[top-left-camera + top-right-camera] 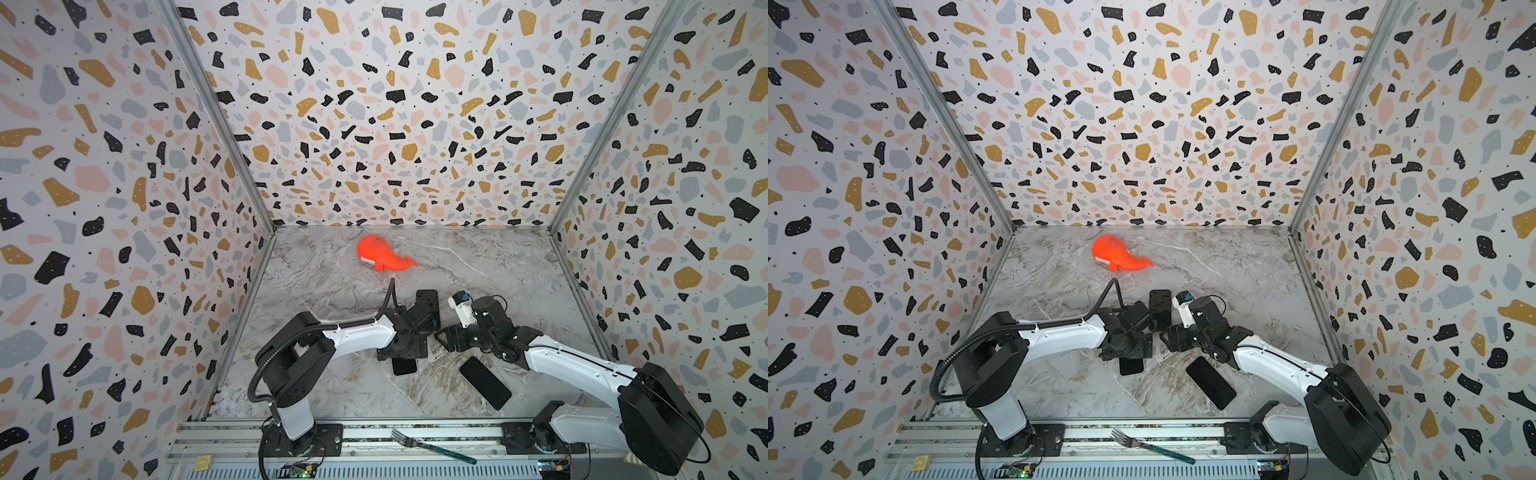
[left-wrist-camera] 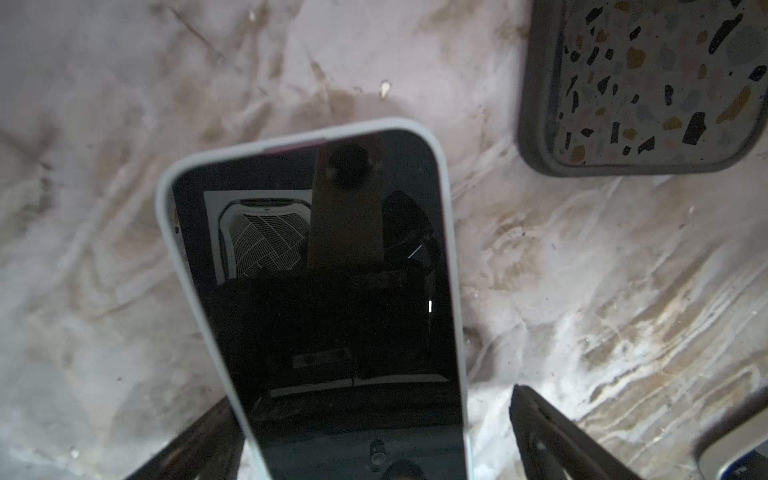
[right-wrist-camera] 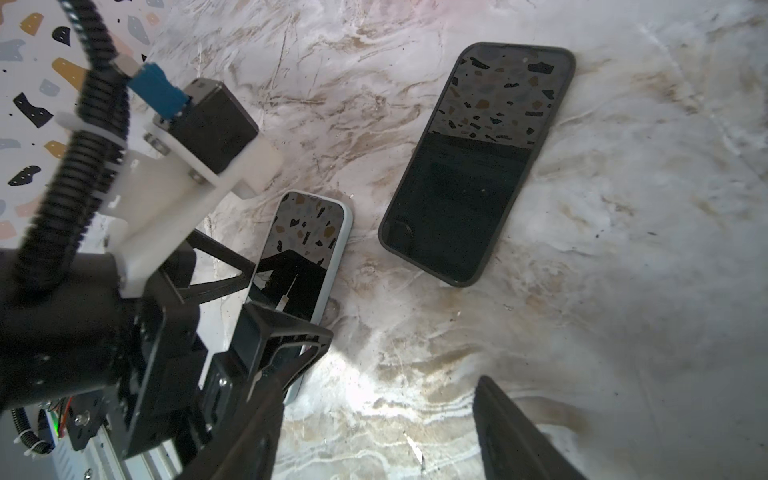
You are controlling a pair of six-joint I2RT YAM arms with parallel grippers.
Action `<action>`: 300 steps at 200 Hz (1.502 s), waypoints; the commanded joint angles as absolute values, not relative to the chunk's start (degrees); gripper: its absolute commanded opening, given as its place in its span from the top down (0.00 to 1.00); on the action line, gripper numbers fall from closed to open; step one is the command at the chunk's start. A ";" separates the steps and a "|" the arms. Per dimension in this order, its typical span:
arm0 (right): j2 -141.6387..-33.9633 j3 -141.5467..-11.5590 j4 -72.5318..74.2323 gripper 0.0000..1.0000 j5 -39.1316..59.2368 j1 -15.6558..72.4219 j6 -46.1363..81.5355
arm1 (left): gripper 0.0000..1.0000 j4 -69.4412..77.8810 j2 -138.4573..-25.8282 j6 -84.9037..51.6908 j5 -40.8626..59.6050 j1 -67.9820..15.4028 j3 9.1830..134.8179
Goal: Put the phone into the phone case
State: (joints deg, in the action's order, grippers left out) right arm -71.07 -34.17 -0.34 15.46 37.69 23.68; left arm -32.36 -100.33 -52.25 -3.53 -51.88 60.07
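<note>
The phone (image 2: 324, 299) lies face up on the marble table with its dark screen showing. It sits inside a pale phone case (image 2: 451, 232) whose rim runs round it. My left gripper (image 2: 374, 449) is open and straddles one end of it; one finger (image 2: 552, 440) stands clear of the case's side. In both top views only the phone's end (image 1: 404, 366) (image 1: 1131, 366) shows from under that gripper (image 1: 405, 345). My right gripper (image 3: 374, 436) is open over bare marble beside the left one, holding nothing (image 1: 446, 337).
A second phone in a dark case (image 1: 484, 382) (image 3: 473, 166) lies at the front right. A flat black rectangle (image 1: 428, 303) lies just behind the grippers. An orange whale toy (image 1: 384, 259) is at the back, and a fork (image 1: 432, 446) rests on the front rail.
</note>
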 commanded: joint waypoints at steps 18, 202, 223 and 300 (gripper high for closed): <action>-70.81 -33.64 0.44 0.27 16.35 37.18 23.42 | 0.08 -34.74 -101.78 -51.85 -5.62 -52.21 60.17; -70.86 -34.86 -2.79 0.26 16.83 30.43 20.02 | 0.29 -37.21 -104.02 -44.32 -8.50 -47.66 65.70; -71.91 -35.41 -2.99 0.26 17.28 29.76 19.63 | 0.30 -38.71 -105.92 -41.56 -9.55 -45.19 68.92; -74.44 -37.95 -3.77 0.26 18.58 27.90 19.10 | 0.32 -42.86 -116.29 -32.73 -9.24 -39.38 86.01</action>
State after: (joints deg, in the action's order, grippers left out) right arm -74.39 -35.22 -2.42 17.74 28.49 20.03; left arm -40.34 -113.84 -36.88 -9.17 -39.13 81.38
